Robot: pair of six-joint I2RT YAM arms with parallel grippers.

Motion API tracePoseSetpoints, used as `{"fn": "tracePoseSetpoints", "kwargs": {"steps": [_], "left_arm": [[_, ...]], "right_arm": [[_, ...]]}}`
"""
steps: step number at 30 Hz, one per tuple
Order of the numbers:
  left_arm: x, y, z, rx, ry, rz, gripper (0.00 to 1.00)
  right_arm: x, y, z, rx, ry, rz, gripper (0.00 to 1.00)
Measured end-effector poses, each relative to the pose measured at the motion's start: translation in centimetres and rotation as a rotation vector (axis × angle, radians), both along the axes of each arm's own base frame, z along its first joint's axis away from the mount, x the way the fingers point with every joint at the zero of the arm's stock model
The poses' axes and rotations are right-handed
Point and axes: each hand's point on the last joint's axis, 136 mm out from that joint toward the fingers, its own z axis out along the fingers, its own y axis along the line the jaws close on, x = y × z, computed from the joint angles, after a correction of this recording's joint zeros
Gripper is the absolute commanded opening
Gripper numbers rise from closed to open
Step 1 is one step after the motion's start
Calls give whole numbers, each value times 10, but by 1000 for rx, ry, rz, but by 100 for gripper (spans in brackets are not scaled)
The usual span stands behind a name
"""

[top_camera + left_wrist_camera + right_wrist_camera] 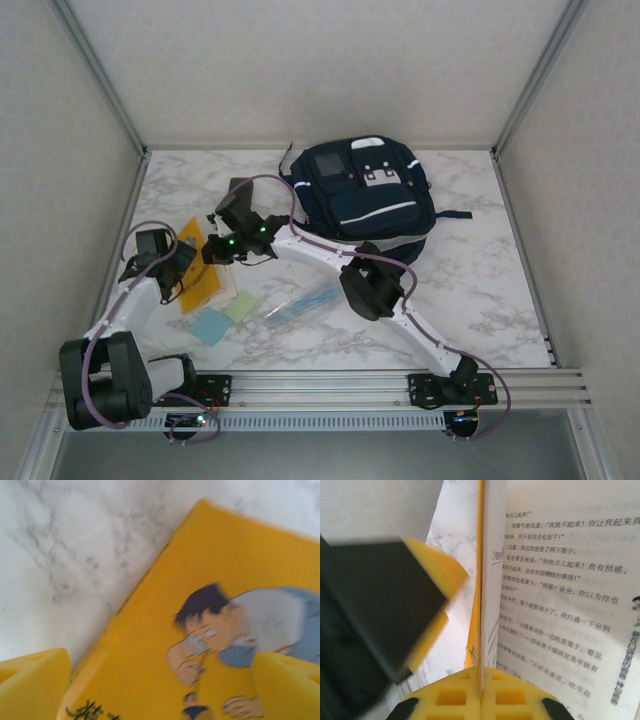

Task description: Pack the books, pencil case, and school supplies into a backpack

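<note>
Right wrist view: the right tool (pixel 481 672) is clamped on the upturned cover of the orange-yellow booklet (pixel 560 580), lying on the counter (pixel 480 290) left of the backpack (pixel 370 195), so the wide-open left tool (pixel 160 680) should probably grip the spine side before lifting.

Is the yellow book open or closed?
Open. The yellow book shows a printed inside page, and the right tool pinches its raised leaves.
</note>
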Motion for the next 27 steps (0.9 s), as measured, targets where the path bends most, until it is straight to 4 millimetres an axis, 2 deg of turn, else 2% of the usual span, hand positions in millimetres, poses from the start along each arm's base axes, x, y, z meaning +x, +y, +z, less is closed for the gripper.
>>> {"fn": "tracePoseSetpoints", "kwargs": {"steps": [3,7,10,14,17,21,27], "left_arm": [[14,2,39,16,-97,-2,100],[31,0,79,8,-197,-19,100],[41,-8,96,-40,-251,-47,100],[56,-28,111,-142,-335,-111,100],[71,-52,126,-215,-416,-193,100],[85,-98,139,-304,-479,-338,100],[101,-165,149,-419,-515,-517,100]], "right_arm": [[-7,-14,25,15,2,15,0],[-4,-40,83,85,-17,6,0],[10,-69,130,168,-36,-29,0],[35,-111,169,248,-53,-104,0],[51,-135,184,286,-65,-148,0],[64,-152,197,315,-81,-184,0],[76,-175,192,328,-64,-234,0]]}}
